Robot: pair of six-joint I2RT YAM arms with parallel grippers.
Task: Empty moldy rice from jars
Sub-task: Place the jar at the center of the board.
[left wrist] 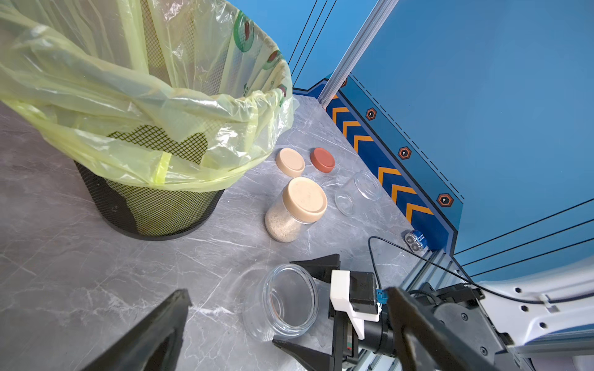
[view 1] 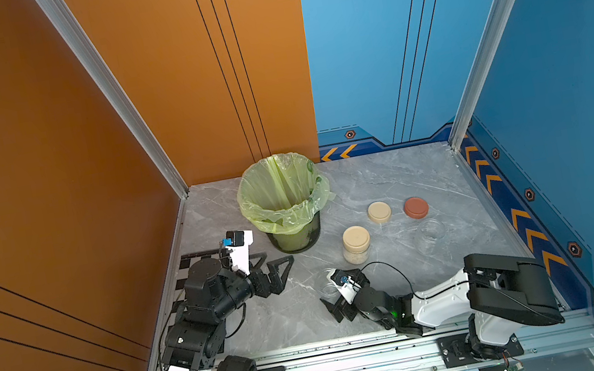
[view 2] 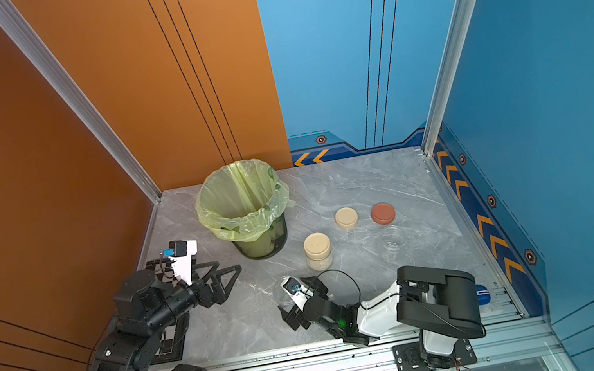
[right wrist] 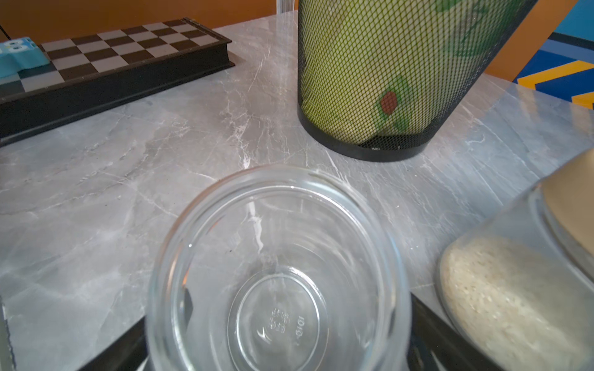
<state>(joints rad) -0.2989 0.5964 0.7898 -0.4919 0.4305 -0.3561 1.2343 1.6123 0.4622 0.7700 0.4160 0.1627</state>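
Right arm stretched low, right gripper (left wrist: 283, 302) fingers spread wide astride an empty clear round jar (right wrist: 276, 273) in front of the mesh bin (view 1: 296, 238), apparently not touching it. Left gripper (view 1: 279, 259) beside the bin, fingers apart; grainy moldy rice (view 1: 357, 257) sits in the beige-lidded jar (view 1: 356, 244) right of the bin.

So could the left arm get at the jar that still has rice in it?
Probably yes. The left gripper is open, and only bare table lies between it and the lidded jar; the bin stands off to one side.
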